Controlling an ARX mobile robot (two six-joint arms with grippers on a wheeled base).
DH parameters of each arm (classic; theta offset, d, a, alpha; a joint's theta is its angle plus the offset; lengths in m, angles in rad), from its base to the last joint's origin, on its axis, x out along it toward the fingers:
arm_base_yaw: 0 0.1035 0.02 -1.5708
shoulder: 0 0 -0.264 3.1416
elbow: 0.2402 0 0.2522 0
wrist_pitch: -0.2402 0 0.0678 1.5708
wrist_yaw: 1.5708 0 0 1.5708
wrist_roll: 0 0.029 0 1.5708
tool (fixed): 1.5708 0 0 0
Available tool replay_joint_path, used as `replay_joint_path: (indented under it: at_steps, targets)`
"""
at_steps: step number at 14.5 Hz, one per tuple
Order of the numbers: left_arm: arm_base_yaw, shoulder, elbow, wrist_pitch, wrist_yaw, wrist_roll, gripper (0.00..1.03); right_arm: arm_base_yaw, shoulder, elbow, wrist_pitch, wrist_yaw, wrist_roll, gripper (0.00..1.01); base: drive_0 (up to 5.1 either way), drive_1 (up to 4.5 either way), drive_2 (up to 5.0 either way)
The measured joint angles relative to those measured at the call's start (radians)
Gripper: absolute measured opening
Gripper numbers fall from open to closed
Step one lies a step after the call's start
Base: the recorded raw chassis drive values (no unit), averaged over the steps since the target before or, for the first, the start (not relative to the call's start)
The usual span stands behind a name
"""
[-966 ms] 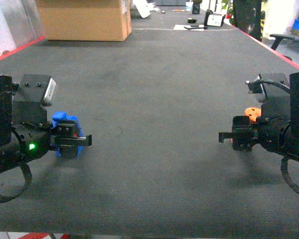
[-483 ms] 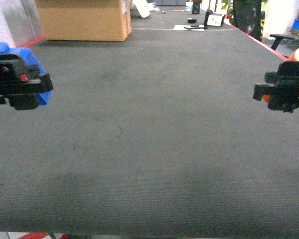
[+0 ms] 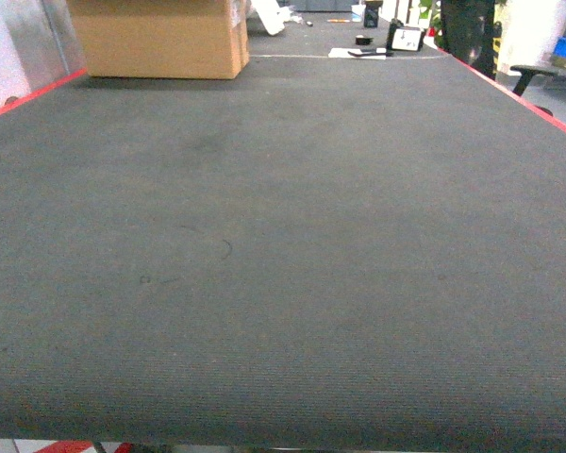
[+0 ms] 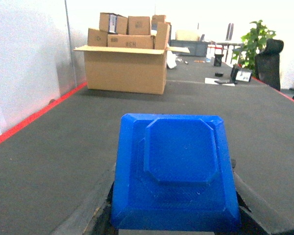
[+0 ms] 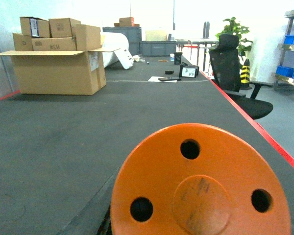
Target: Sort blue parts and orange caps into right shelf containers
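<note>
Head view was filled by the dark grey counter (image 3: 283, 283), edged in red, with a cardboard box (image 3: 160, 38) at its far left; neither arm nor gripper was seen there. Close against the left wrist camera a blue part (image 4: 174, 171) was seen, its stepped octagonal face turned to the lens, seated between dark gripper parts at the bottom edge and apparently held clear above the counter; the jaws themselves were hidden behind it, so their closure could not be told. Before the right wrist camera an orange cap (image 5: 201, 183) was seen, a round disc with three small holes and a raised centre, likewise carried above the counter, the gripper hidden. Blue containers (image 5: 291, 71) on a shelf were glimpsed at far right.
</note>
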Motion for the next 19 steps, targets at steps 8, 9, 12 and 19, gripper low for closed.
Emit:
replay_joint_path:
  at_steps: [8,9,12,19]
  targets:
    - [0.141,-0.241,-0.106,-0.285,0.198,-0.025,0.44,-0.099,-0.298,-0.104,-0.336,-0.082,-0.006,0.46,0.0,0.0,0.0]
    - [0.169,-0.273,-0.127,-0.295,0.236,-0.026,0.44,-0.119,-0.332,-0.125,-0.354,-0.111,-0.007,0.46,0.0,0.0,0.0]
    - [0.249,-0.381,-0.184,-0.342,0.314,-0.027,0.44,-0.187,-0.451,-0.174,-0.414,-0.172,-0.006,0.46,0.0,0.0,0.0]
    - [0.418,-0.587,-0.251,-0.476,0.488,-0.029,0.44,-0.328,-0.652,-0.246,-0.539,-0.32,-0.004,0.46,0.0,0.0,0.0]
